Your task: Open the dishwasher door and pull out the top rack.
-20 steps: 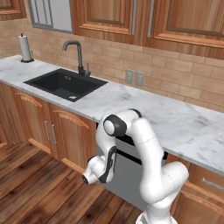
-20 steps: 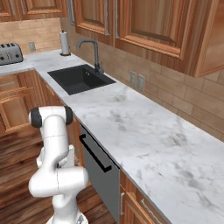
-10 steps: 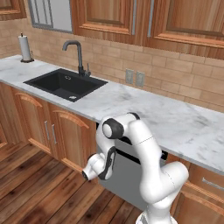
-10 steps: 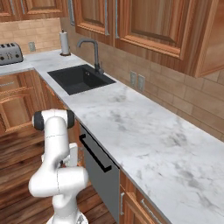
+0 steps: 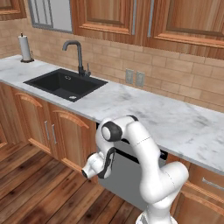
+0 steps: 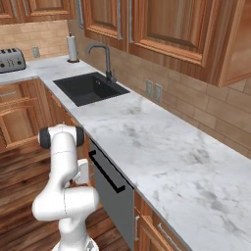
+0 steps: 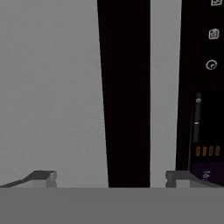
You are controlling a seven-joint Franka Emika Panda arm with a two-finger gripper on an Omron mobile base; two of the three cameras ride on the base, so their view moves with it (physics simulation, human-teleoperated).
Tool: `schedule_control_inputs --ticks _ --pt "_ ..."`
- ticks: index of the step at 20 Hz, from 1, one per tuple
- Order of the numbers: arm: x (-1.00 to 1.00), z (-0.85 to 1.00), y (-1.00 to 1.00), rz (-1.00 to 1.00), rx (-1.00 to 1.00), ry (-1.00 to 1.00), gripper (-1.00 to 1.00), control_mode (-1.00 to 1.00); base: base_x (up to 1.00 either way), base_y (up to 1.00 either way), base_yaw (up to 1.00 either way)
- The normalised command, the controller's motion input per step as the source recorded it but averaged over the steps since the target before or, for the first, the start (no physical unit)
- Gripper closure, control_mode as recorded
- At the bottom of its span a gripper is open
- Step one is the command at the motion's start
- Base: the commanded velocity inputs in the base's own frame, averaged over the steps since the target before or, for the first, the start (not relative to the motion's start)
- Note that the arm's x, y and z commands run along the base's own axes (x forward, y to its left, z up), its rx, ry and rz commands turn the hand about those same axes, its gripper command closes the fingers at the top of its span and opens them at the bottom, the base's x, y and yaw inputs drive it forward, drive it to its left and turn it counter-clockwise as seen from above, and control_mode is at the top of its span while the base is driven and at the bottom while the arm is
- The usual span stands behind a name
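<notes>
The dishwasher door (image 5: 124, 181) is a flat grey panel under the marble counter, standing closed, so the top rack is hidden behind it. Its long black bar handle (image 6: 106, 171) runs along the top edge. My gripper (image 5: 106, 162) hangs low in front of the door, pointing at it. In the hand view the gripper (image 7: 111, 178) is open, and the black handle (image 7: 124, 87) runs straight up between the two fingertips (image 7: 43, 178), close ahead. The black control strip (image 7: 205, 87) with small icons lies along the right edge.
Brown wooden cabinet doors (image 5: 43, 127) flank the dishwasher on the left, and a drawer front (image 5: 205, 183) on the right. The marble counter (image 6: 162, 162) overhangs above. A black sink (image 5: 65, 83) with a faucet lies to the left. Wooden floor (image 5: 39, 192) spreads in front.
The arm has shifted slightly toward the dishwasher door, bringing the hand closer to the handle. The gripper has stayed open.
</notes>
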Motion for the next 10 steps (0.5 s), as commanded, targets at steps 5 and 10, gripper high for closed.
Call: schedule_control_inputs --ticks 5,10 --pt "0.22 -0.06 -0.02 0.0 0.0 -0.05 -1.0 -1.0 0.0 0.0 0.0" --pt "0.28 -0.1 -0.02 0.0 0.0 -0.03 -1.0 -1.0 0.0 0.0 0.0"
